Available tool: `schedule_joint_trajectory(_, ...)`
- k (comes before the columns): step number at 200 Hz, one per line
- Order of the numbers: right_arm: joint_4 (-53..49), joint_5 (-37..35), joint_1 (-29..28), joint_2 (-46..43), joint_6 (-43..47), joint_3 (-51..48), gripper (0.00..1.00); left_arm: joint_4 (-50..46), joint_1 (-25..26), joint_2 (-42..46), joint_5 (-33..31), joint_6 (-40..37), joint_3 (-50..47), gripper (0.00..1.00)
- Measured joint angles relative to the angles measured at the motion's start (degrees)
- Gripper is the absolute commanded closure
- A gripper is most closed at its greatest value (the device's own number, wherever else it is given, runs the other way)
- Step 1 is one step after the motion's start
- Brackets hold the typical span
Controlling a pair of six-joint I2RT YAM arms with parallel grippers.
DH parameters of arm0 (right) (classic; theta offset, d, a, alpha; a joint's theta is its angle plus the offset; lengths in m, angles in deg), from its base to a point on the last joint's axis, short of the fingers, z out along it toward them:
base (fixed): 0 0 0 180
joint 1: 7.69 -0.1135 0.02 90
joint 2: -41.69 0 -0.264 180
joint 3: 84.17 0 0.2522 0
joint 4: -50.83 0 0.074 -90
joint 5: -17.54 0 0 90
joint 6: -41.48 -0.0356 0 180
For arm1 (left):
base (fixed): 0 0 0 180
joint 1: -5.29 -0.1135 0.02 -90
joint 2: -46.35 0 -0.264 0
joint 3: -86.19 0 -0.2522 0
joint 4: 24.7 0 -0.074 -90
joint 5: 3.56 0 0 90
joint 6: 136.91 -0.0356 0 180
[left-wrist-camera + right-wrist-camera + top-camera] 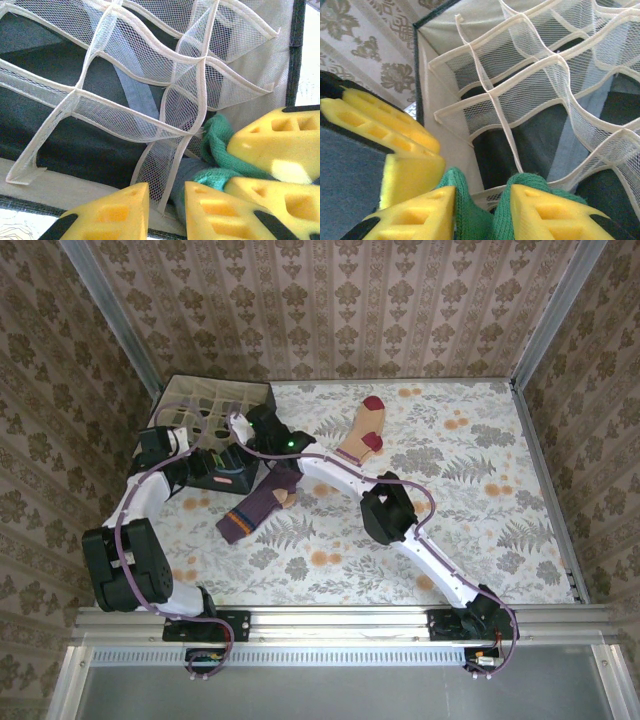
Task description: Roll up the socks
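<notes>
The blue-grey sock (192, 172) with its green toe (217, 145) sits rolled in a near corner compartment of the dark mesh-grid box (262, 392). My left gripper (166, 192) is part open around the grey part, with a mesh divider also between its fingers. My right gripper (482, 200) is shut on the green toe (470, 215), right beside the left gripper's fingers (395, 132). From above, both grippers (222, 472) (240, 425) meet at the box's front edge. The purple sock (255, 510) lies flat on the table beside the box. The peach sock (362, 435) lies flat behind the right arm.
The box stands in the table's back left corner against the wall. White mesh dividers (510, 85) cross its inside. The right arm (400, 520) stretches diagonally over the table, passing above the purple sock. Patterned walls close in the table on three sides.
</notes>
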Motion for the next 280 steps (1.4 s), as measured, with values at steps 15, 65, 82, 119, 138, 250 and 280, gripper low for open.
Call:
schedule_joint_trajectory(15,-1.0,-2.4,0.0,0.2,0.0,0.7,0.72,0.0,0.0,0.0,0.2,0.0,0.0,0.76)
schedule_joint_trajectory(65,-2.9,-8.8,0.2,1.2,-0.6,3.1,0.67,-0.1,0.0,0.0,0.4,0.0,0.0,0.72)
schedule_joint_trajectory(82,-3.3,-8.7,0.5,1.2,-1.1,3.6,0.61,-0.8,0.0,0.0,0.4,-0.3,0.0,0.67)
schedule_joint_trajectory(119,-3.8,-8.2,1.4,0.8,-2.1,3.8,0.53,-4.4,-0.1,0.6,0.7,-1.1,1.5,0.65)
schedule_joint_trajectory(138,-4.9,-7.4,1.8,-0.4,-2.4,3.8,0.52,-6.0,-0.5,2.6,1.0,-1.3,2.9,0.65)
schedule_joint_trajectory(250,-11.6,-9.3,8.6,-29.2,-3.5,-24.0,0.50,-9.2,7.1,15.7,-0.4,-0.8,-7.4,0.70)
schedule_joint_trajectory(280,-11.1,-12.4,11.3,-31.7,-3.4,-38.9,0.51,-8.1,17.8,14.4,-4.1,-0.4,-10.0,0.69)
